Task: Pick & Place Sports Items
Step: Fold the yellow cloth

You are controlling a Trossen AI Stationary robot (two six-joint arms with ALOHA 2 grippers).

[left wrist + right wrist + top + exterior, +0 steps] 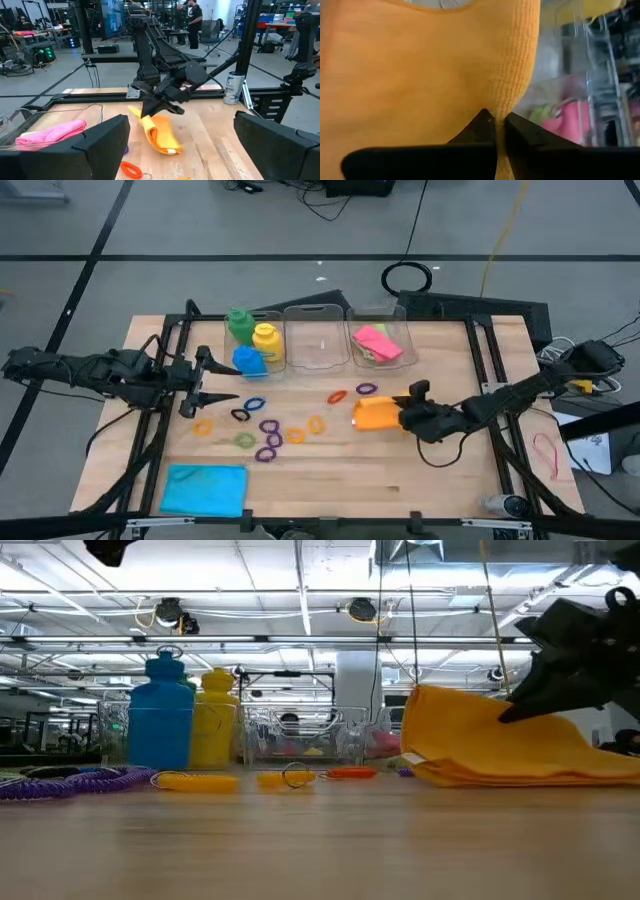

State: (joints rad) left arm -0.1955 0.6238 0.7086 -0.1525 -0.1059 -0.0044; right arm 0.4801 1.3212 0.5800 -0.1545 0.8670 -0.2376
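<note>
On the near right of the tabletop point(420, 480), I have the right gripper point(404, 416) pinching a fold of the orange cloth point(376, 415), its fingers pressed together on the fabric. I judge the pick made; next I must lift and carry it to a clear bin point(320, 340) farther back. Left gripper point(195, 385) waits spread beside the blue bottle point(249, 360).
</note>
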